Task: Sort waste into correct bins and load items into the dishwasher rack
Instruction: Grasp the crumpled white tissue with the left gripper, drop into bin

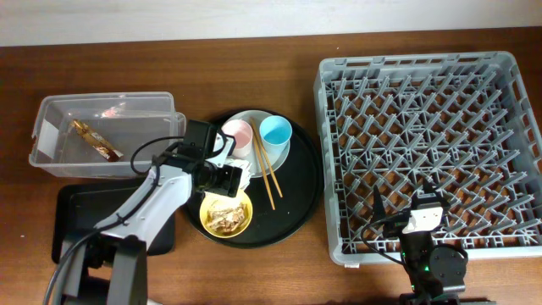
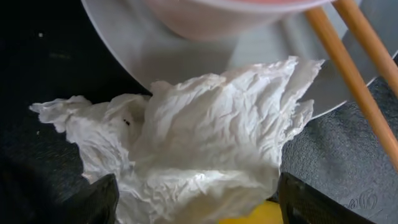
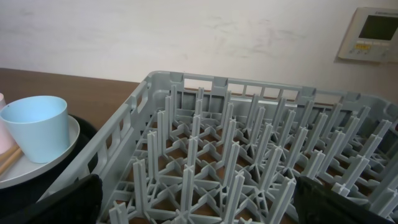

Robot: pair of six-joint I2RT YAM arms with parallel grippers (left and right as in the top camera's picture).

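Observation:
My left gripper (image 1: 230,180) is open over the crumpled white napkin (image 2: 199,143), its fingers on either side of it (image 2: 198,200). The napkin lies on the round black tray beside the pale plate (image 1: 279,151), which holds the pink cup (image 1: 236,134), the light-blue cup (image 1: 275,131) and the chopsticks (image 1: 266,166). The yellow bowl (image 1: 226,213) holds brownish scraps. The gold-brown wrapper (image 1: 95,141) lies in the clear tub (image 1: 51,135). My right gripper (image 1: 421,212) is open and empty above the near edge of the grey rack (image 1: 432,144), which also shows in the right wrist view (image 3: 249,162).
The shallow black rectangular tray (image 1: 72,216) lies at the front left, partly under my left arm. The large round black tray (image 1: 305,182) holds the dishes. The blue cup (image 3: 37,127) shows left of the rack in the right wrist view.

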